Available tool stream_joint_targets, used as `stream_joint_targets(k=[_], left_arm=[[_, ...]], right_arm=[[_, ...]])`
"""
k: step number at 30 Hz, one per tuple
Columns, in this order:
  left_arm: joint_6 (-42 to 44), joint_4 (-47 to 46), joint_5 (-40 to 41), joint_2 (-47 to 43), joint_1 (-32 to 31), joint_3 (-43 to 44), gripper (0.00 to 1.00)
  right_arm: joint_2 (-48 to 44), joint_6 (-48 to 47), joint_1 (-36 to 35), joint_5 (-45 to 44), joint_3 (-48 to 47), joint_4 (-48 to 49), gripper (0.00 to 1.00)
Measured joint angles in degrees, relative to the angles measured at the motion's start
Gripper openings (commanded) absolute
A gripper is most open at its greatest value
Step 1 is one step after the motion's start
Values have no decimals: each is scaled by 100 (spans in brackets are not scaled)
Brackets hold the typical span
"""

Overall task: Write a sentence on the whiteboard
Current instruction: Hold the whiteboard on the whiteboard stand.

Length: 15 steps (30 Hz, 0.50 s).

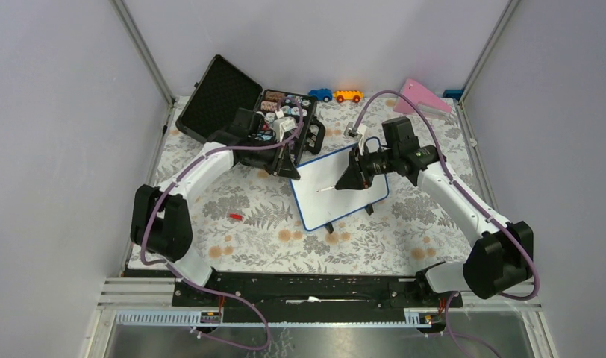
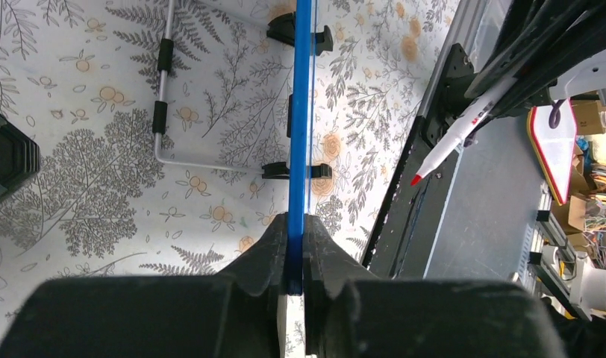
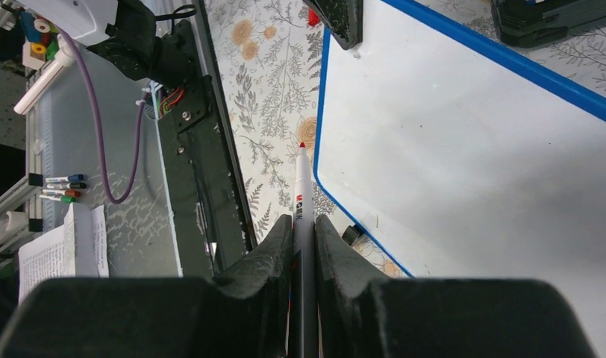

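Note:
The whiteboard, white with a thin blue frame, lies tilted on the floral table on two black feet. No sentence shows on its blank face. My left gripper is at the board's far left corner, shut on the blue frame edge; its jaws press the frame from both sides. My right gripper hovers over the board's middle, shut on a white marker with a bare red tip. The tip points toward the near left edge of the board, just above it.
An open black case with small items stands behind the board at the left. A red cap lies on the table left of the board. Two toy cars and a pink wedge sit at the back.

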State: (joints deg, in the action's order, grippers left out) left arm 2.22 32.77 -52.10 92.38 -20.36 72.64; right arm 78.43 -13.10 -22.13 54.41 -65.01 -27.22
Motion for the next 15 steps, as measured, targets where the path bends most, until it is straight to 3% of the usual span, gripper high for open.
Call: stream_joint_targets(k=[15], left_arm=[[533,522,-131,492,-33,636,0]], right_arm=[[284,170,-374,-511,7,929,0]])
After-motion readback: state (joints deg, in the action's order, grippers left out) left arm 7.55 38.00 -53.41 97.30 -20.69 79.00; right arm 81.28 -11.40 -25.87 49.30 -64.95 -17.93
